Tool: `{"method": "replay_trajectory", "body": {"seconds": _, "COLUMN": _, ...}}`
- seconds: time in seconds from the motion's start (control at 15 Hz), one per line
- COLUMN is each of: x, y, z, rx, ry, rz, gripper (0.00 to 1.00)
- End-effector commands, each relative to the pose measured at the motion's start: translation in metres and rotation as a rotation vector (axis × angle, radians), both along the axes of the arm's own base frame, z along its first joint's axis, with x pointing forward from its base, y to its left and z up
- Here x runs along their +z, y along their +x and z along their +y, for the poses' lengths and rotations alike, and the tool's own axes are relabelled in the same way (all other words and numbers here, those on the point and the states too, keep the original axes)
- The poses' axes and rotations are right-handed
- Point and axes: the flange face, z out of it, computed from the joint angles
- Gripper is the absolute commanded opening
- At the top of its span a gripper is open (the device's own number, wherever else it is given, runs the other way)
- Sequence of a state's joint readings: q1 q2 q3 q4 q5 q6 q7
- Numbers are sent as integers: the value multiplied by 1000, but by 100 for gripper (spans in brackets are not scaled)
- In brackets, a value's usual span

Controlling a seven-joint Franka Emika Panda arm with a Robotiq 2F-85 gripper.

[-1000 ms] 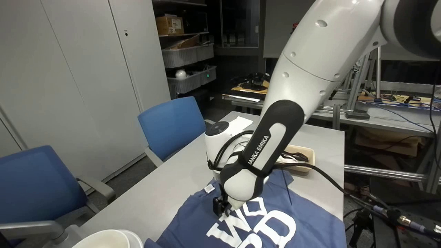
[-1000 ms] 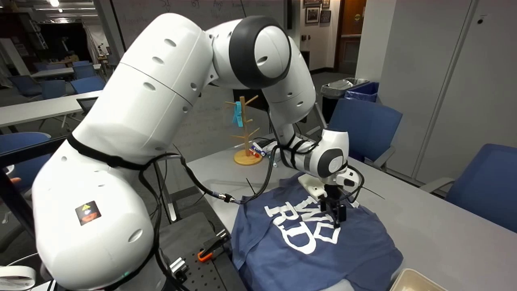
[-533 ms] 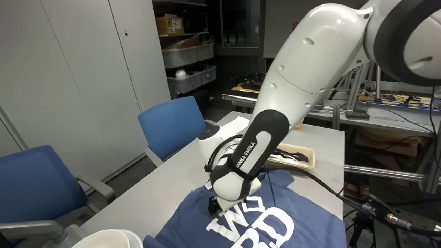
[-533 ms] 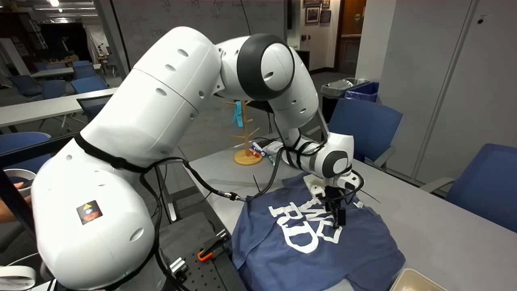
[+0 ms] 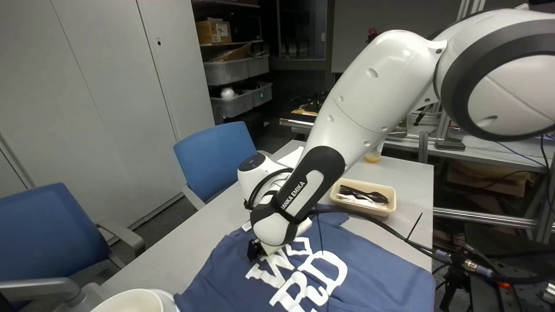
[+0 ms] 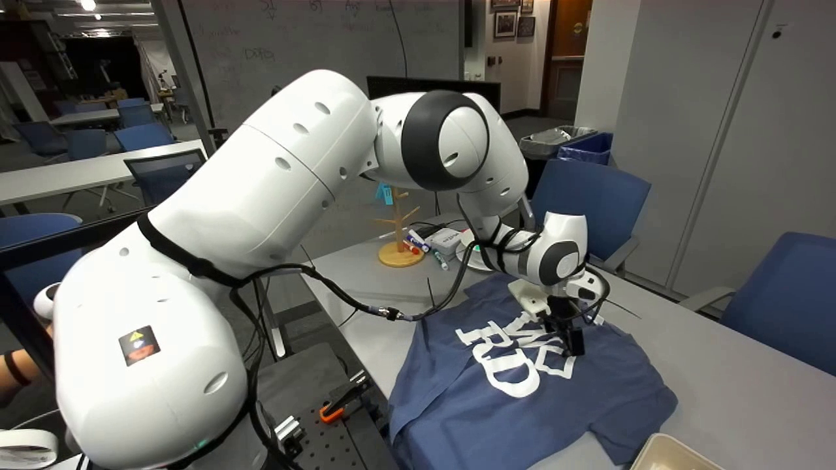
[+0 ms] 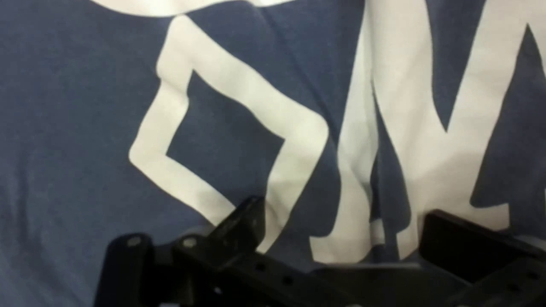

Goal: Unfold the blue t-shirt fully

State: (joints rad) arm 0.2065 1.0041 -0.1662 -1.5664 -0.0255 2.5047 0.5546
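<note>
The blue t-shirt [image 5: 368,268] lies spread on the grey table, its large white letters facing up, in both exterior views. A narrow fold runs through the print in the wrist view. One edge of the shirt [image 6: 424,391] reaches the table's side nearest the robot's base. Down at the lettering, close to the collar end, is my gripper [image 6: 565,333]. In the wrist view the gripper [image 7: 343,226] is open wide, its fingers [image 7: 243,226] apart on either side of the fold. The fingertips appear to press on the cloth; nothing is clamped between them.
A beige tray [image 5: 333,197] with black and white items stands beside the shirt. White bowls [image 5: 125,299] sit at the table's near corner. A wooden peg stand [image 6: 400,256] and markers [image 6: 418,240] are at another end. Blue chairs [image 5: 214,160] line one side.
My gripper has moved across the table away from the robot's base, and the shirt has slid the same way with it. The upper arm has dropped lower. The jaws look unchanged.
</note>
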Motion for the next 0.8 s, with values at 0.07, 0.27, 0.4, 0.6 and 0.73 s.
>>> {"method": "replay_trajectory", "body": {"seconds": 0.07, "x": -23, "y": 37, "z": -10, "rx": 143, "ry": -24, "rz": -46, "gripper": 100}}
{"method": "replay_trajectory", "body": {"seconds": 0.27, "x": -23, "y": 51, "z": -15, "rx": 208, "ry": -47, "rz": -65, "gripper": 100}}
{"method": "replay_trajectory", "body": {"seconds": 0.4, "x": -19, "y": 56, "z": -19, "rx": 224, "ry": -52, "rz": -69, "gripper": 100}}
{"method": "replay_trajectory", "body": {"seconds": 0.6, "x": -4, "y": 50, "z": -24, "rx": 211, "ry": -49, "rz": -25, "gripper": 100}}
{"method": "replay_trajectory", "body": {"seconds": 0.73, "x": 6, "y": 39, "z": -27, "rx": 215, "ry": -34, "rz": 20, "gripper": 100}}
